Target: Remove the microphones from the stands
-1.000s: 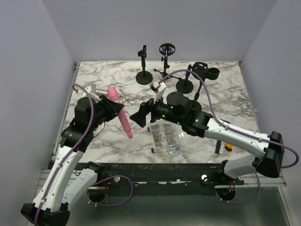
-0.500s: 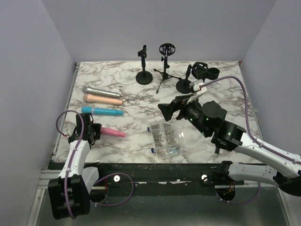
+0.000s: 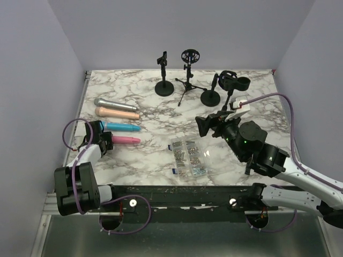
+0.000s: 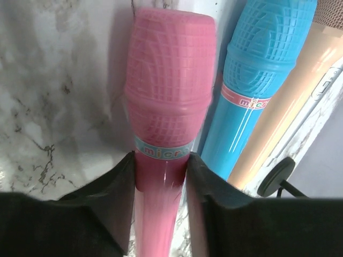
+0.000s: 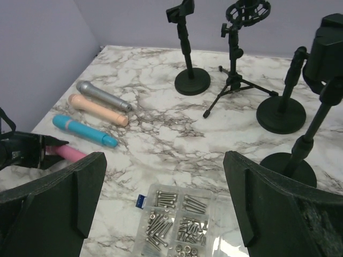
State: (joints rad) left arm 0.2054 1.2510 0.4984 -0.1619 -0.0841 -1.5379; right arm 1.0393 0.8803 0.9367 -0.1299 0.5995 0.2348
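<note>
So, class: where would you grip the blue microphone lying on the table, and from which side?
Probably the slim handle of the blue microphone, from straight above, jaws across it. It lies flat between the peach microphone and the pink microphone, leaving only its top open, and the handle is narrower than the head.

Top cam: high, behind the arm bases, tilted down, whole table (image 3: pixel 257 101) in frame. Left wrist cam: low, very close on the pink microphone (image 4: pixel 166 107), blue microphone (image 4: pixel 262 69) at 1 o'clock. Right wrist cam: raised, faces the far edge, with stands (image 5: pixel 192 81) at 12 and screw box (image 5: pixel 179 214) at 6. All three views share both microphones.
</note>
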